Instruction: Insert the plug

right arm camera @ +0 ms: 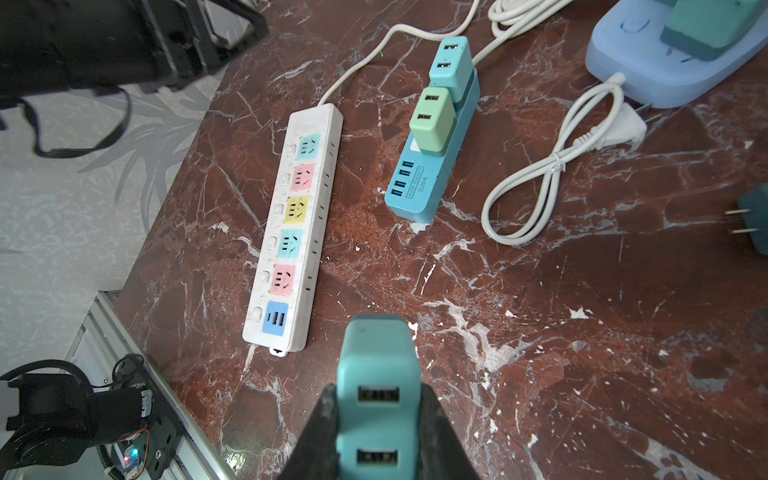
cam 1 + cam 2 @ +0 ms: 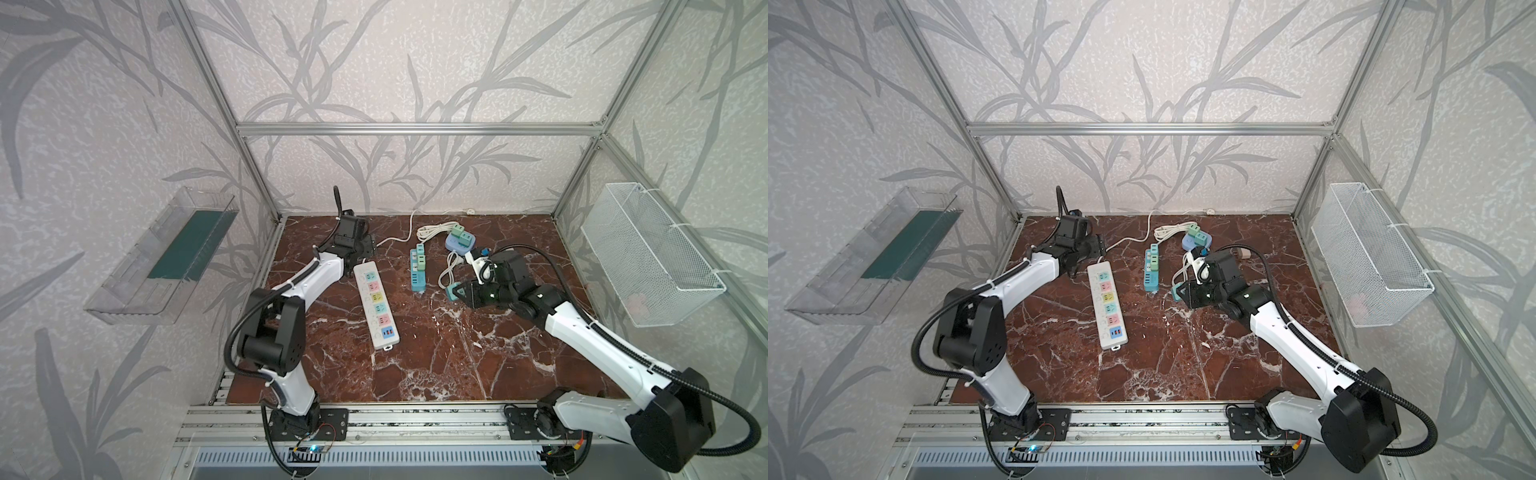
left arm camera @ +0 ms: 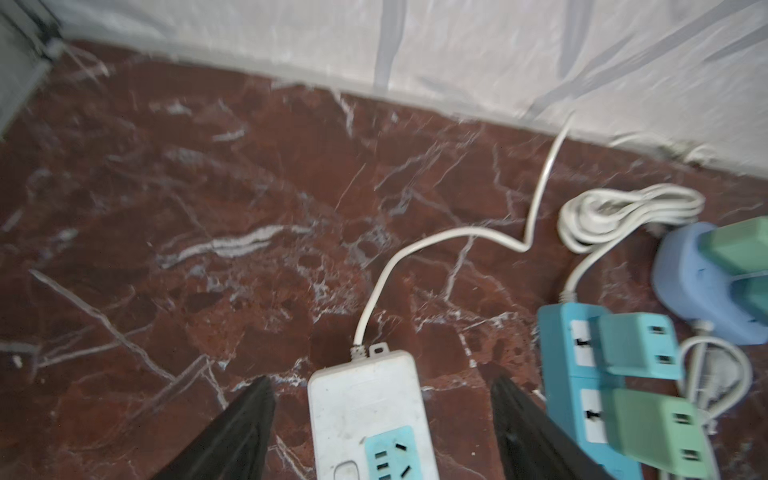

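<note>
While your right gripper (image 1: 377, 395) is clamped on the teal plug (image 1: 376, 357), you hold that plug clear of both strips, near the blue strip (image 2: 417, 280) at its 4 o'clock in a top view. Your left gripper (image 3: 382, 380) stands wide apart, jaws straddling the cord end of the white strip (image 3: 361, 399).

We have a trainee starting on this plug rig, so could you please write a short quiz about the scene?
1. True or false: the right gripper is shut on a teal charger.
2. How many chargers sit in the blue strip? A one, B two, C four.
3. Fill in: the open left gripper is at the cord end of the ___ strip.
Key: 1 true; 2 B; 3 white, the white strip.
</note>
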Available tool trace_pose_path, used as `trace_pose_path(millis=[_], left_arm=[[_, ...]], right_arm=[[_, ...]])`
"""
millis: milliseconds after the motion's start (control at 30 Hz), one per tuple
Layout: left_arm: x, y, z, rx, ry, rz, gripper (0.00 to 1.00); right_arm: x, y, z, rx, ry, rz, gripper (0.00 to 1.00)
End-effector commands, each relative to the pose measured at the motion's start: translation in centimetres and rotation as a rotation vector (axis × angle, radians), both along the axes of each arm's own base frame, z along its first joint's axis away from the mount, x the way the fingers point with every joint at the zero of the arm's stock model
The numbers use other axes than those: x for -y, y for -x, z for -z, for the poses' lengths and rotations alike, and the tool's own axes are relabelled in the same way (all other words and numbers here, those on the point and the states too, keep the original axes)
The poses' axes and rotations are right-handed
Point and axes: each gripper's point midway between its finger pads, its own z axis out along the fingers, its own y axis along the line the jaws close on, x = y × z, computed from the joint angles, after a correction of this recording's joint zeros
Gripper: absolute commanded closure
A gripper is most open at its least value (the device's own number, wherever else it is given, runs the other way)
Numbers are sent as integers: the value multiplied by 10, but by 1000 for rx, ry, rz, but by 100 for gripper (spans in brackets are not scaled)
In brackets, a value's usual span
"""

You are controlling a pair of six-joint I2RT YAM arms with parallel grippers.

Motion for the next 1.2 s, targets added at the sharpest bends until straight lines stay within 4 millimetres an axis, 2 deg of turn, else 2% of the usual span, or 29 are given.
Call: trace_pose_path(millis=[0,100,200,433,733,1000,1100,1167], left_arm=[[4,-1,23,-119,83,4,18],[13,-10,44,-183,134,78,19],[16,-11,61,-243,170,114,23],[31,-8,72,-240,255,169,26],[30,30,78,-242,292,95,27],[52,73,74,-235,341,33,30],[54,85,66,-196,348,-4,29],[44,93,55,-162,330,-40,29]], right_arm=[[1,-1,-15,38,-7,0,100],[2,-1,-21,46,-4,-5,100],[2,1,-23,50,-7,-10,100],[10,8,-17,47,25,-3,100],[5,11,-21,53,-20,-17,100],[0,11,-21,43,-52,-11,100],[-7,11,-18,41,-40,-12,100],[-13,12,-16,41,-19,-20,100]])
